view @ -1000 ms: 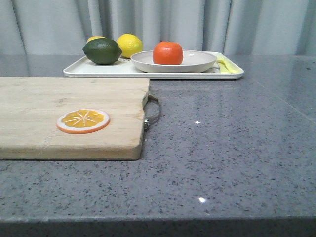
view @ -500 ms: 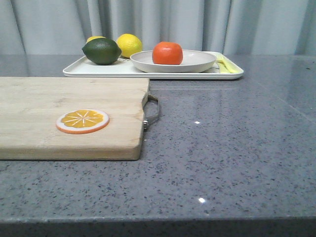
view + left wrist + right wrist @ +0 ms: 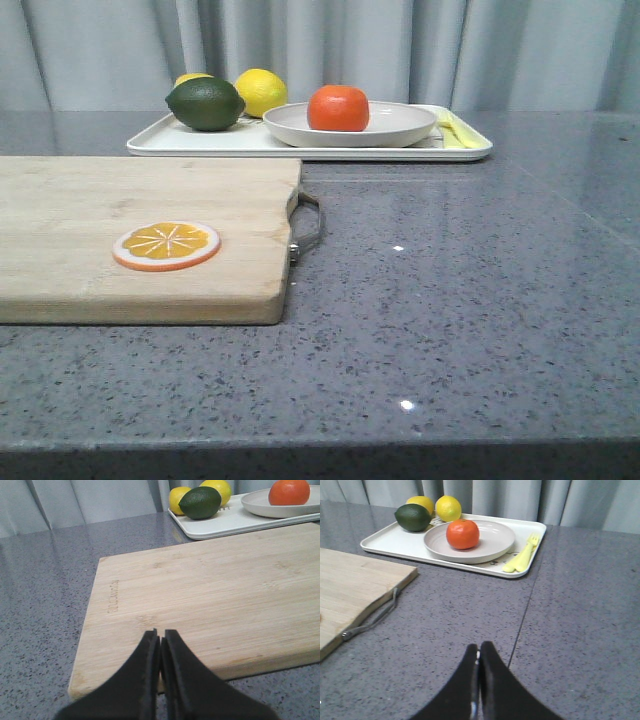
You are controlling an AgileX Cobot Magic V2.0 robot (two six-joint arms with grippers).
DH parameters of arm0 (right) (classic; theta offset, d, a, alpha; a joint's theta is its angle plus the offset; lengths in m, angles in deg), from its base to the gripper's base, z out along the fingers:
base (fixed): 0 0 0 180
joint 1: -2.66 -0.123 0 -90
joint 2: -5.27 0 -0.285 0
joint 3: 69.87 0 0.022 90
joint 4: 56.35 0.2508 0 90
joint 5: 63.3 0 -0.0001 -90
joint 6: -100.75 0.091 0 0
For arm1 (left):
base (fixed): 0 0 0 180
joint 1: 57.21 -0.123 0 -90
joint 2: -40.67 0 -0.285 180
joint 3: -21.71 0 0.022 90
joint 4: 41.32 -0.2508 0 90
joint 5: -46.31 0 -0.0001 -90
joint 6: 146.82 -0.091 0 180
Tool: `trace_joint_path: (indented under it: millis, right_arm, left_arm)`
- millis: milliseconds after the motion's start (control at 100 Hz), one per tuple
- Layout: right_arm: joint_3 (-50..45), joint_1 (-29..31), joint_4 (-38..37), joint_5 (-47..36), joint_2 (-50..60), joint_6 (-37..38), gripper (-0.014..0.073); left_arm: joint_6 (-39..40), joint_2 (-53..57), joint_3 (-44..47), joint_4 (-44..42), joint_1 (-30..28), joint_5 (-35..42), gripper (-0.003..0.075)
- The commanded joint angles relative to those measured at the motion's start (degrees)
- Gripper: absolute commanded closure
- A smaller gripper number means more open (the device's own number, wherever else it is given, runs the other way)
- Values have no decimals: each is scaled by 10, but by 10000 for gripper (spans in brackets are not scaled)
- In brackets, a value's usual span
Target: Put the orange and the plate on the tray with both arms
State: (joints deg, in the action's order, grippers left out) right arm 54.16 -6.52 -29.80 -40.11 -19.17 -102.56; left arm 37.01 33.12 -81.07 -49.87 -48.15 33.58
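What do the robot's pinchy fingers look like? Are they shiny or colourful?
Not colourful. The left gripper and the right gripper each have two plain black fingers with a dull, matte surface. The fingers are wide at the base and curve to narrow, pointed tips, a bit like a beak. No cables, stickers or markings show, and the arms themselves are out of view.

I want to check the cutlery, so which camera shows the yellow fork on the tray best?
The right wrist view: the yellow fork lies fully visible on the tray. The front view shows a foreshortened sliver; the left wrist view misses it.
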Motion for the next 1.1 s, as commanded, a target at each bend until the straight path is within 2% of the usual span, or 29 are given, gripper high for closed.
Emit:
trace_joint_path:
  millis: [0,50,230,320,550,680,1090]
  right_arm:
    - [-8,4,-31,-82,6,14,661]
    - [-28,4,-59,-106,18,41,661]
    - [-122,4,-205,-228,82,226,661]
    - [-165,4,-259,-266,117,276,661]
    - [-226,4,-266,-279,181,279,661]
    - [-226,4,-276,-251,183,279,661]
    - [-226,4,-281,-248,183,279,661]
  left_arm:
    - [6,19,4,-1,-1,44,739]
    - [6,19,4,-1,-1,44,739]
    - [6,19,4,-1,-1,44,739]
    - [6,19,4,-1,-1,44,739]
    - [6,19,4,-1,-1,44,739]
    - [6,19,4,-1,-1,44,739]
    - [6,19,4,-1,-1,44,739]
